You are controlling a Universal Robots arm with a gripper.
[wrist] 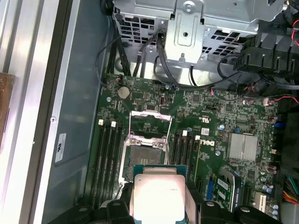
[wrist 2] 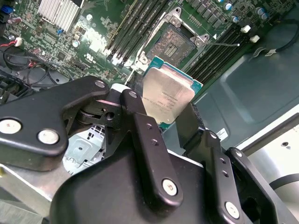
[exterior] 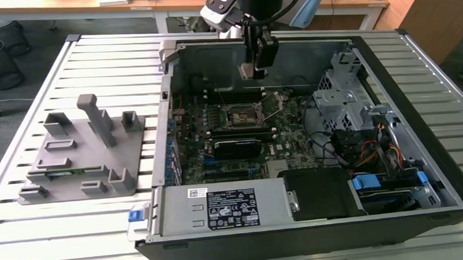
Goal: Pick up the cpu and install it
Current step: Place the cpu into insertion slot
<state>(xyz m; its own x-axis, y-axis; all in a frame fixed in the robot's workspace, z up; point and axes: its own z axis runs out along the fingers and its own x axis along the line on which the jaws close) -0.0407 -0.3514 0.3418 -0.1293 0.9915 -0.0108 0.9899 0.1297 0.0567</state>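
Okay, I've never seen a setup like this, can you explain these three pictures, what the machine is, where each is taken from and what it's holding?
The machine is a robot arm ending in a gripper, a two-fingered clamp. The exterior view comes from a camera off the arm: the arm hangs over an open computer case lying on a slatted metal table, with a grey plastic fixture toward the exterior view's left. Both wrist views come from cameras riding on the arm, looking past the black fingers at the green motherboard. The gripper is shut on the cpu, a small silver-topped square chip, held above the board. The socket below stands open and empty.
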